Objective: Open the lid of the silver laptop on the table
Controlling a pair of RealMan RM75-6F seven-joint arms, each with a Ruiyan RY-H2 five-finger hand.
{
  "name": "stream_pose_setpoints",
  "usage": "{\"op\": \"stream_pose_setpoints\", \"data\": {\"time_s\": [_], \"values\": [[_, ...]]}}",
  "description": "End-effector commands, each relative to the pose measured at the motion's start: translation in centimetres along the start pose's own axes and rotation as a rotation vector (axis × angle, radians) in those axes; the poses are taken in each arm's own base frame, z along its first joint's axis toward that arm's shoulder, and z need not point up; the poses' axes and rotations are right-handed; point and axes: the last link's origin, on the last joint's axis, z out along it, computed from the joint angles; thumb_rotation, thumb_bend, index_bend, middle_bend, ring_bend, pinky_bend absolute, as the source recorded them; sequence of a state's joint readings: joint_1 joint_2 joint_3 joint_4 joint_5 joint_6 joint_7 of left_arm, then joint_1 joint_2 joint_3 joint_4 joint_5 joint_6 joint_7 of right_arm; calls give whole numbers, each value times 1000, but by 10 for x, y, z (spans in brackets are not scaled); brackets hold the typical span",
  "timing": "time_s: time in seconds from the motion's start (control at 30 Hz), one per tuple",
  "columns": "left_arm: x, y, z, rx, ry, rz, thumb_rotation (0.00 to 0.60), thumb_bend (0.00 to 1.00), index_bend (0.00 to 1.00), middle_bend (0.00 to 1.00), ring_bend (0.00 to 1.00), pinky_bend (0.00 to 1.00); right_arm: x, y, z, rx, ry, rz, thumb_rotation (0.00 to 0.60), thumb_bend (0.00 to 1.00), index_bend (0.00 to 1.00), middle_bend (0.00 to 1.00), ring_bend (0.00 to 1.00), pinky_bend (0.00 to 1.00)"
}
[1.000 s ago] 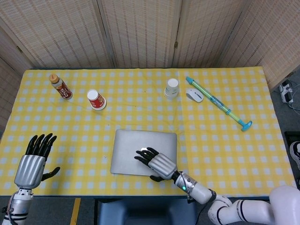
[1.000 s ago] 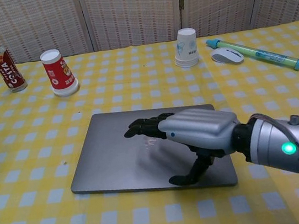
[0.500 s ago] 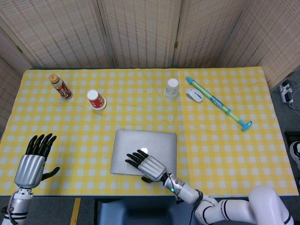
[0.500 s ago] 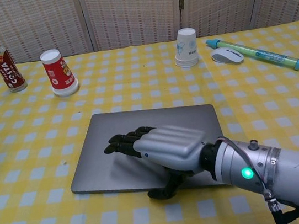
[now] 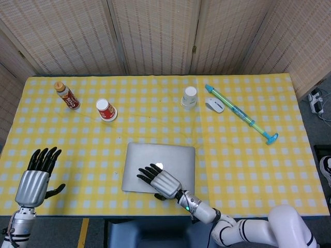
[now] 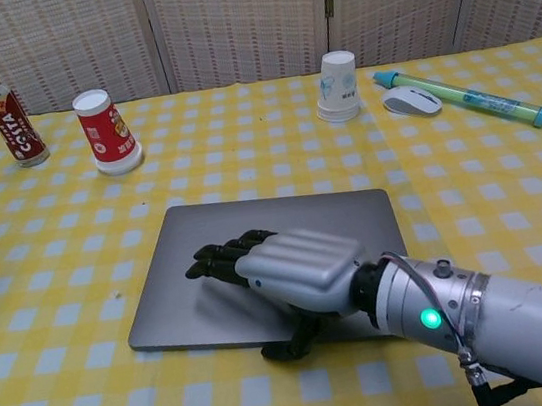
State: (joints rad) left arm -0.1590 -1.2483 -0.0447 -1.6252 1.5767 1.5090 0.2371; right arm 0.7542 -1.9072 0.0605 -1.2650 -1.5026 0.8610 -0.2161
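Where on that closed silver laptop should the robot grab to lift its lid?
Probably the near edge of the silver laptop, coming from the robot's side. It lies flat and closed, so only the thin front lip offers purchase. The right hand already lies over the lid there, thumb down by that edge.

One closed silver laptop, two upturned paper cups, one red and one white, one brown-labelled drink bottle, one white computer mouse, and one long green-blue tube, possibly a toy pump
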Motion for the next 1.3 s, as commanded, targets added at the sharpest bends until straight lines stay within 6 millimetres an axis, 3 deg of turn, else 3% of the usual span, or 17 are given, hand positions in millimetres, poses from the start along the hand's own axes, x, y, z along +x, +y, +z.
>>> {"op": "stream_pose_setpoints", "data": {"time_s": [0.03, 0.6, 0.9, 1.3], "values": [[0, 0, 0, 1, -1, 0, 600, 167, 19, 107, 68, 0, 1, 1, 1, -4, 2, 1, 600, 364, 0, 0, 0, 0], [-2, -3, -1, 11, -2, -3, 600, 167, 19, 107, 68, 0, 2, 3, 8, -17, 15, -31, 600, 364, 0, 0, 0, 0], [-4, -5, -1, 15, -2, -6, 600, 166, 19, 107, 68, 0, 6, 3, 10, -16, 23, -51, 600, 525, 0, 0, 0, 0], [-5, -5, 3, 0, 3, -8, 600, 167, 20, 107, 68, 0, 16, 4, 9, -15, 54, -102, 600, 584, 0, 0, 0, 0]]}}
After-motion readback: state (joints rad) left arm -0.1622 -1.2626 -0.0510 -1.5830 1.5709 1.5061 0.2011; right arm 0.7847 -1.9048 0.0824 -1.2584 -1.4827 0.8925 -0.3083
